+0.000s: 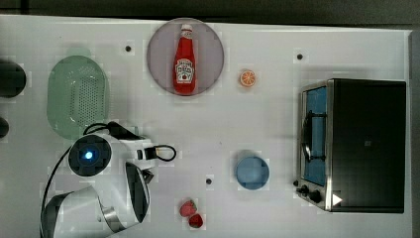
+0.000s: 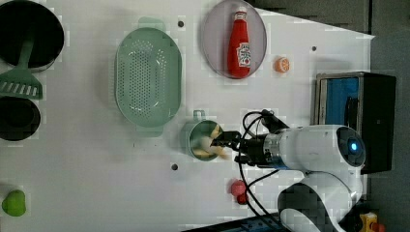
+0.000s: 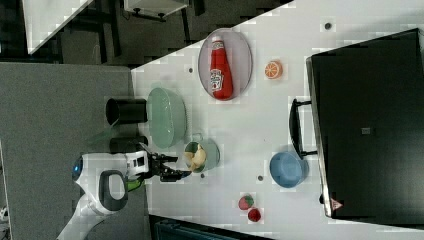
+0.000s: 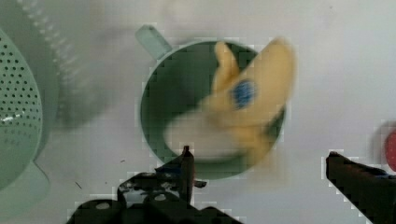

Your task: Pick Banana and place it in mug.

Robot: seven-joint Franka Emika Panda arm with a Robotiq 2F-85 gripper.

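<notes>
One Banana point(image 4: 252, 102) is seen, pale yellow and curved, with a small blue sticker on its skin; it is lying inside the one mug point(image 4: 159, 100), its upper end leaning over the rim. The mug is round, dark teal-green, with a small handle nub, and it is placed on the white table point(image 1: 237, 124) just beside the end of one pale-green oval basket point(image 2: 148, 76), whose bottom is perforated with many small holes. The gripper point(image 4: 259, 161) is held above the mug's rim with its two dark fingers spread wide apart, and nothing is gripped between them; the Banana is released. In the left view the fingers point(image 2: 231, 137) are seen at the mug's right edge. One red ketchup bottle point(image 1: 185, 60) with a white cap is laid flat on one round grey plate point(image 1: 161, 42). One round orange slice point(image 1: 247, 78) is found near the plate, on the top view's right of it. One blue round cup point(image 1: 252, 173) is standing near one toaster oven point(image 1: 369, 144), which is box-shaped, with a black top and a shiny metal front. Two small red strawberries point(image 1: 191, 213) are lying close together, touching or almost touching. In the left view, two dark round containers point(image 2: 29, 31), one green slotted spatula point(image 2: 20, 79) and one green rounded fruit point(image 2: 13, 203) are also seen at the left view's left edge.
</notes>
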